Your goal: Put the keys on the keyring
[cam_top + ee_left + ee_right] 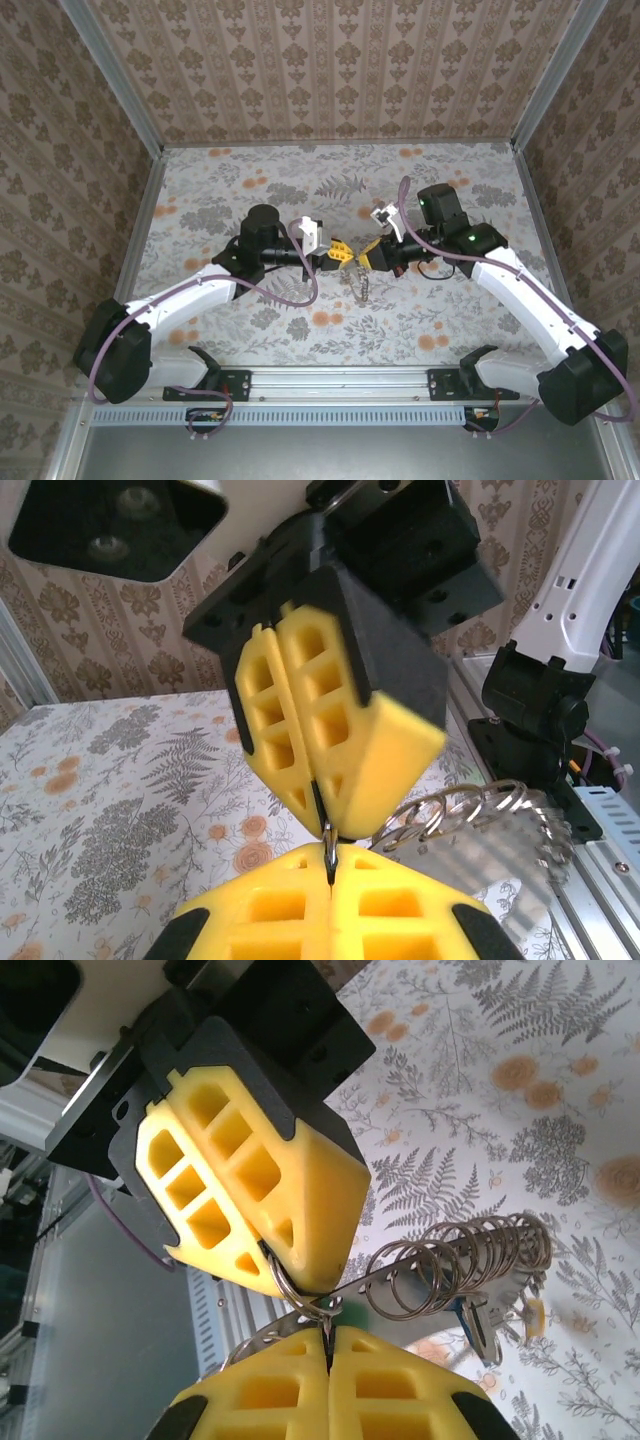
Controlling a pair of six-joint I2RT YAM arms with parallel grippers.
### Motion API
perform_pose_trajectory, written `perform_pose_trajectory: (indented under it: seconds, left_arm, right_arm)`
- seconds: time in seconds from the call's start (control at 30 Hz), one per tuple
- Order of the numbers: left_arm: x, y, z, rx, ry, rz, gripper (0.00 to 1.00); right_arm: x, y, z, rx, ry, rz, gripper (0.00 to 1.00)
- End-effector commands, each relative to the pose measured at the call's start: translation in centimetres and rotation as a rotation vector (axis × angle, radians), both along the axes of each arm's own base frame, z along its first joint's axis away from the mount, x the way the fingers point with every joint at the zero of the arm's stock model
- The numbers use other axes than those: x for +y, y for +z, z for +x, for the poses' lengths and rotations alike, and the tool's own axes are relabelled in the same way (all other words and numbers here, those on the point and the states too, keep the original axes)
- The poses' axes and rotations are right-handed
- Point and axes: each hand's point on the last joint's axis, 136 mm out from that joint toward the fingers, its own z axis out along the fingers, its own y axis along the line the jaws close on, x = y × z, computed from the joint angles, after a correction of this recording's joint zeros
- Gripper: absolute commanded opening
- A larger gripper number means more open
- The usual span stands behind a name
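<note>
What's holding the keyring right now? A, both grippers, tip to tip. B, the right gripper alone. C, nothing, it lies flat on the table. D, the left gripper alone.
A: the keyring has its wire pinched in the shut fingers of both the left gripper and the right gripper, which meet tip to tip.

The top camera looks down on the table [250, 200] from over its near edge. Both wrist cameras sit close, facing each other, sharing the keyring [440, 1270].
</note>
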Motion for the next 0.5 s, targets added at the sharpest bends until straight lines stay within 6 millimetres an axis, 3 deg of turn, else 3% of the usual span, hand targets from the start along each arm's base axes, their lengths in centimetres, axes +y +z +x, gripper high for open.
perform_pose_trajectory:
  seconds: [0.0, 0.17, 0.27, 0.47]
  left_arm:
    - [0.2, 2.2, -0.5, -0.054, -0.007, -0.068, 0.00]
    - [0.2, 2.5, -0.2, -0.069, 0.009, -0.092, 0.00]
    - [0.1, 3.0, 0.0, -0.065, 0.018, -0.140, 0.00]
    - [-0.5, 3.5, 0.1, -0.051, 0.024, -0.218, 0.00]
  right_arm:
    - [0.2, -0.6, -0.3, 0.082, -0.007, -0.001, 0.00]
    - [0.8, -0.2, -0.7, 0.109, 0.025, 0.064, 0.00]
    - [0.9, -1.0, -0.5, 0.139, 0.021, 0.057, 0.02]
    - [1.4, -0.7, 0.4, 0.107, 0.006, 0.090, 0.03]
